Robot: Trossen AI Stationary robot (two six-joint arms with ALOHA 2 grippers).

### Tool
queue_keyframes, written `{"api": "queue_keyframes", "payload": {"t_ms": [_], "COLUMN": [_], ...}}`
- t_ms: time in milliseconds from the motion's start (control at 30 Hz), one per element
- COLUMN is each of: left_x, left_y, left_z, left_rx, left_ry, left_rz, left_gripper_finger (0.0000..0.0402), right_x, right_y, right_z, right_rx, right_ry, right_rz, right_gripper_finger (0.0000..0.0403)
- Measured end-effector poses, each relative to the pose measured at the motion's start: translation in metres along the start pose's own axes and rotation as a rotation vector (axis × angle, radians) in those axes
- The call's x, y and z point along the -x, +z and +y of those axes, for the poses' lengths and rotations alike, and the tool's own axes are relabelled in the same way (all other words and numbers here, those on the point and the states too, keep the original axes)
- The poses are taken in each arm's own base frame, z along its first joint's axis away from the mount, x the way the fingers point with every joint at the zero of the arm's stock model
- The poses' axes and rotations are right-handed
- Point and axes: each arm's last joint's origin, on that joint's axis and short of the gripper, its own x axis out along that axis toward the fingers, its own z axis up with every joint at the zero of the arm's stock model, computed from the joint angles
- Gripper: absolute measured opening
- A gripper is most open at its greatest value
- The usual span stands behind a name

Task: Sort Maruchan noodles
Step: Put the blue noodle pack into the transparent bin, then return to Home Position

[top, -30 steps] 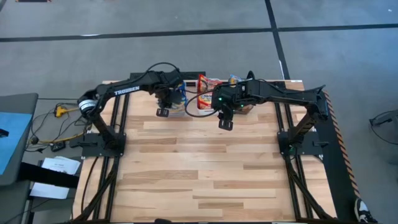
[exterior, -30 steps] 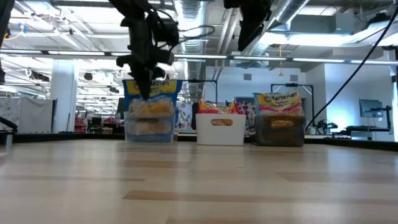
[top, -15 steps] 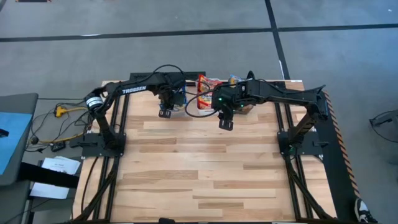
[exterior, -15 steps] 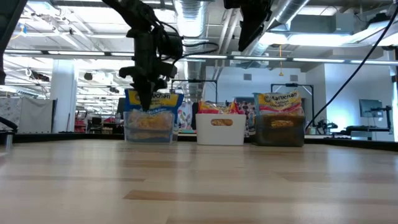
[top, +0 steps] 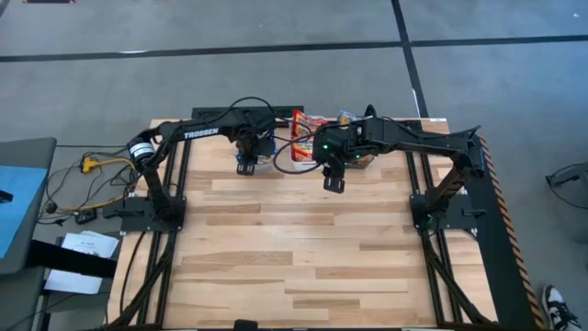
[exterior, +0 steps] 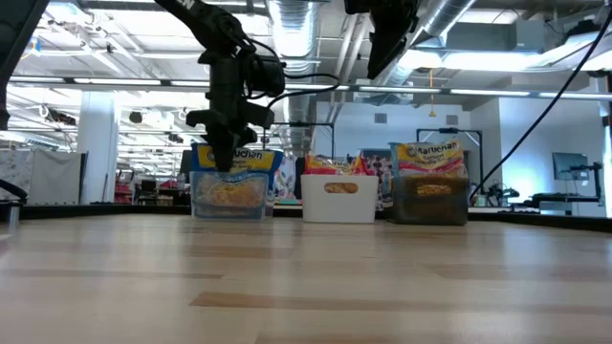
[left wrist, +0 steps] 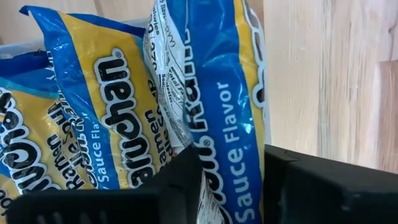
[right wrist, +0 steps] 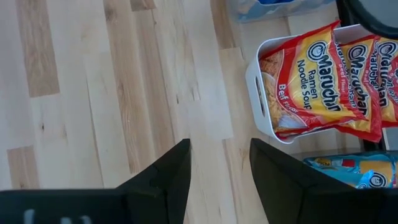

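**Blue packet at the clear bin, release in doubt**

The left gripper (exterior: 228, 164) hung over the clear bin (exterior: 229, 196), fingers narrowly spread around a blue-and-yellow Maruchan packet (left wrist: 211, 106) standing among its mates. The risk: the wrapper could cling to a finger on lift-off and drag back out. The right gripper (right wrist: 219, 163) waited half open and empty beside the white bin (right wrist: 256, 93).

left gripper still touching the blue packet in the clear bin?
Touching. In the left wrist view the blue packet runs down between the left gripper's two dark fingers, pressed against them. The low view shows it lowered into the clear bin.
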Motion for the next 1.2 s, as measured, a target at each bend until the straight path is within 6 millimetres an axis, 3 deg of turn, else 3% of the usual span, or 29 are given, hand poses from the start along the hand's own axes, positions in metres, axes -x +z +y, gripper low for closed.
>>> {"api": "queue_keyframes", "payload": {"t_ms": [300, 500, 733, 900, 1033, 1200], "left_x": [0.001, 0.017, 0.051, 0.079, 0.106, 0.140], "left_y": [0.006, 0.010, 0.015, 0.014, 0.004, -0.019], "left_z": [-0.003, -0.006, -0.004, -0.006, -0.017, -0.042], "left_rx": [0.063, 0.103, 0.202, 0.294, 0.337, 0.358], "left_ry": [0.063, 0.132, 0.089, -0.092, -0.216, -0.224], "left_rz": [-0.002, -0.006, -0.034, -0.146, -0.280, -0.421], "left_gripper_finger": [0.0165, 0.0182, 0.0183, 0.0183, 0.0183, 0.0183], "right_x": [0.000, 0.000, 0.000, 0.010, 0.026, 0.040], "right_y": [0.000, 0.000, -0.003, -0.006, -0.017, -0.046], "right_z": [0.000, 0.000, 0.000, 0.001, 0.002, 0.000], "right_rx": [-0.002, 0.001, 0.022, 0.086, 0.088, 0.089], "right_ry": [0.000, 0.000, 0.000, 0.004, 0.004, 0.001], "right_rz": [0.000, 0.001, 0.027, 0.012, -0.051, -0.182], "right_gripper_finger": [0.0186, 0.0186, 0.0186, 0.0186, 0.0186, 0.0186]}}
